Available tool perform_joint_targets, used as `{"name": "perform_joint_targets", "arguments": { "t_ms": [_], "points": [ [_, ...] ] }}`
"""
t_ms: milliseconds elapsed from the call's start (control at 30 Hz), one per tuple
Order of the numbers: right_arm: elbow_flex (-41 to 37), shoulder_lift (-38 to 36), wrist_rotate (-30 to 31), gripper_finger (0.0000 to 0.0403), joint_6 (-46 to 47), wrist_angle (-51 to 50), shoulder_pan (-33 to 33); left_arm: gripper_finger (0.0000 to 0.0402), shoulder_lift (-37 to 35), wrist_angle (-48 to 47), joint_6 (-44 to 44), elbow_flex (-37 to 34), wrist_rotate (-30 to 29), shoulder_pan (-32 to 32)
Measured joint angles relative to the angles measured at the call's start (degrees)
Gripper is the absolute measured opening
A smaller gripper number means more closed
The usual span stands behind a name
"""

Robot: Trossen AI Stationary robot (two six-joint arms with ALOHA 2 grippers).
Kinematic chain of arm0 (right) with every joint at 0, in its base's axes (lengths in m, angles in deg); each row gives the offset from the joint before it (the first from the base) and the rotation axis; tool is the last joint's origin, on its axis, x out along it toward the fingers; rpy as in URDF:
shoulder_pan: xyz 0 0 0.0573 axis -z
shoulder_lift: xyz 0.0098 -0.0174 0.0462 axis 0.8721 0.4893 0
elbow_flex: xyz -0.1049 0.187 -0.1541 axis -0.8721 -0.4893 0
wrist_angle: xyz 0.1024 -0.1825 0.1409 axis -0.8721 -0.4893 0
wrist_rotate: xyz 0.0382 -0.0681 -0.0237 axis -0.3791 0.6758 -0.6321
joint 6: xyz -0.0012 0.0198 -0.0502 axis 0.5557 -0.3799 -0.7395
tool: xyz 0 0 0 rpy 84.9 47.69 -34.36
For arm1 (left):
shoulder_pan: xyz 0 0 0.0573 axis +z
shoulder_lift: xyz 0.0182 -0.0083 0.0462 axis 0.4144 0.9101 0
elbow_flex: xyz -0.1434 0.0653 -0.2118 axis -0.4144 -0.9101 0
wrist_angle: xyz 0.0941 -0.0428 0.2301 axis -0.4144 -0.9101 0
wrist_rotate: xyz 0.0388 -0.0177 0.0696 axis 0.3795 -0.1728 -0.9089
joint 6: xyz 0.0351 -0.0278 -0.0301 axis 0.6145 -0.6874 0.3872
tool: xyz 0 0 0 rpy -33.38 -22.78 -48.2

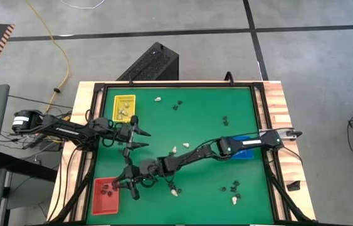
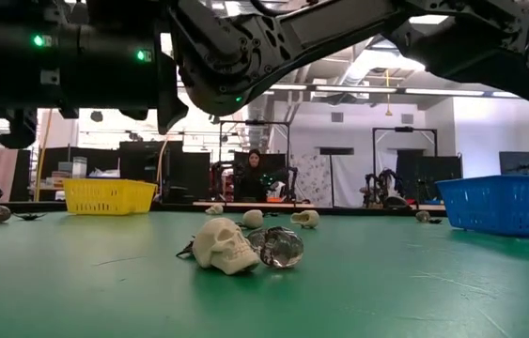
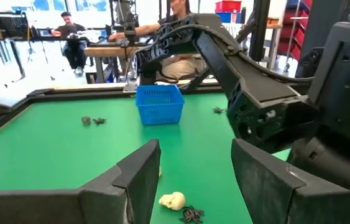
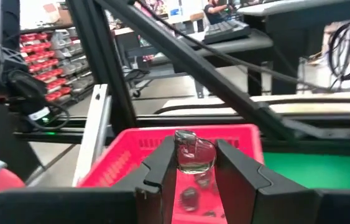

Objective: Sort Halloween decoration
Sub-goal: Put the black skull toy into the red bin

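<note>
My right gripper (image 1: 126, 188) reaches across the green table (image 1: 201, 125) to the red tray (image 1: 104, 196) at the near left. It is shut on a small clear glassy trinket (image 4: 193, 154). Dark trinkets (image 1: 106, 189) lie in the red tray. My left gripper (image 1: 142, 132) stands open and level near the yellow tray (image 1: 124, 107), which holds whitish pieces. In front of it a cream skull (image 3: 173, 200) and a black spider (image 3: 191, 215) lie on the table. More cream and black Halloween decoration trinkets lie scattered over the green. My right gripper pinches the clear trinket by its two sides (image 4: 186, 157) between the inner faces of its two fingers, near their free ends. The fingers lie about level and come from the table's right. The trinket is lifted clear, in front of the red tray's wall (image 4: 230, 134).
A blue tray (image 1: 245, 149) sits under my right arm at the right. A cream skull (image 2: 225, 246) and a clear piece (image 2: 283, 247) lie together near the front edge. Black trinkets (image 1: 234, 186) and a white one (image 1: 235, 201) lie near right. A raised black frame (image 1: 261, 113) borders the table.
</note>
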Motion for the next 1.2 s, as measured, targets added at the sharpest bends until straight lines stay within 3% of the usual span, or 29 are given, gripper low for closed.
{"name": "perform_joint_targets", "arguments": {
  "t_ms": [100,167,267,367,500,667,867,1033,1200],
  "points": [
    [0.0,0.0,0.0,0.0124,-1.1,0.6,0.2,0.019,-3.2,-2.0,-1.7,1.7,0.6,0.0],
    [0.0,0.0,0.0,0.0124,-1.1,0.7,0.2,0.019,-7.8,-10.4,-2.5,5.0,3.1,0.0],
    [0.0,0.0,0.0,0.0124,-0.9,-0.1,0.2,0.019,-15.1,-39.4,-1.9,13.8,4.1,-1.5],
    [0.0,0.0,0.0,0.0124,-0.8,-0.7,0.2,0.019,-19.0,-69.2,-1.1,25.4,-1.2,-6.0],
    [0.0,0.0,0.0,0.0124,-0.8,-0.4,0.2,0.019,-20.3,-87.7,-7.2,35.2,-7.2,-16.3],
    [0.0,0.0,0.0,0.0124,-0.7,-0.3,0.6,0.019,-20.2,-95.8,-24.3,37.5,-17.4,-31.0],
    [0.0,-0.1,0.1,0.0124,-4.2,-2.4,1.0,0.019,-16.5,-97.8,-38.4,37.2,-23.7,-46.3],
    [0.0,-0.1,0.2,0.0124,-4.7,-3.8,1.0,0.019,-10.9,-96.2,-41.1,37.2,-24.7,-55.2],
    [0.0,-0.1,0.2,0.0124,-4.7,-3.9,1.0,0.019,-2.3,-93.6,-36.9,37.2,-25.6,-58.7]
  ]
}}
